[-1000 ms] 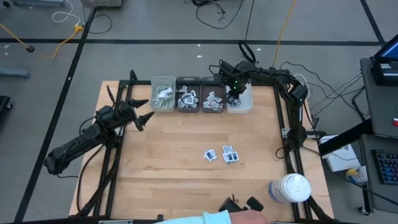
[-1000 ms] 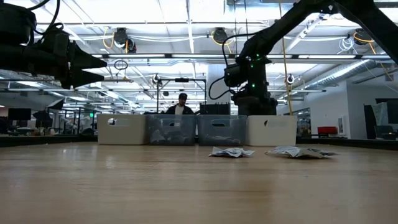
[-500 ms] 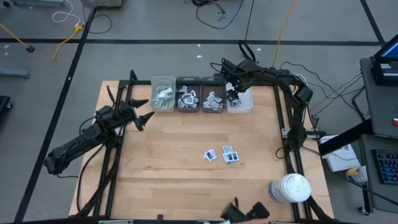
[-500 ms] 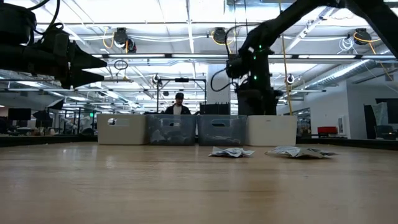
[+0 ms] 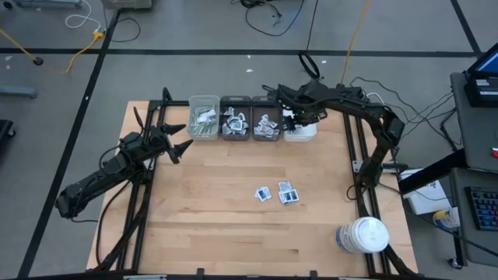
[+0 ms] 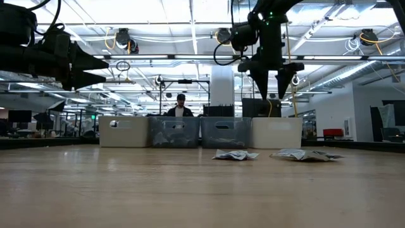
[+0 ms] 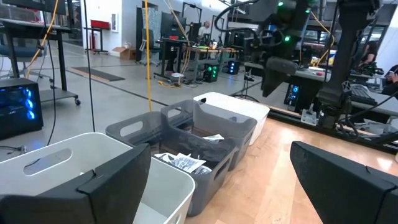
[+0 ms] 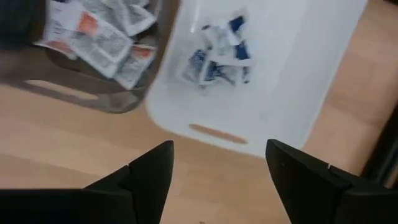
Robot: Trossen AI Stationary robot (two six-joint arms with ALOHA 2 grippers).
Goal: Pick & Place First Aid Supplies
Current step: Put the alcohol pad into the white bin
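Now the right hand (image 8: 214,168), fingers apart and empty above the white bin (image 8: 298,93), risks clipping its rim if it descends.

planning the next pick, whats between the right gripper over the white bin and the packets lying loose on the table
Only bare wood. In the high view, nothing lies between the open right gripper above the white bin and the loose packets on the table.

Flat sachets (image 5: 278,192) mid-table; others, seemingly, binned.
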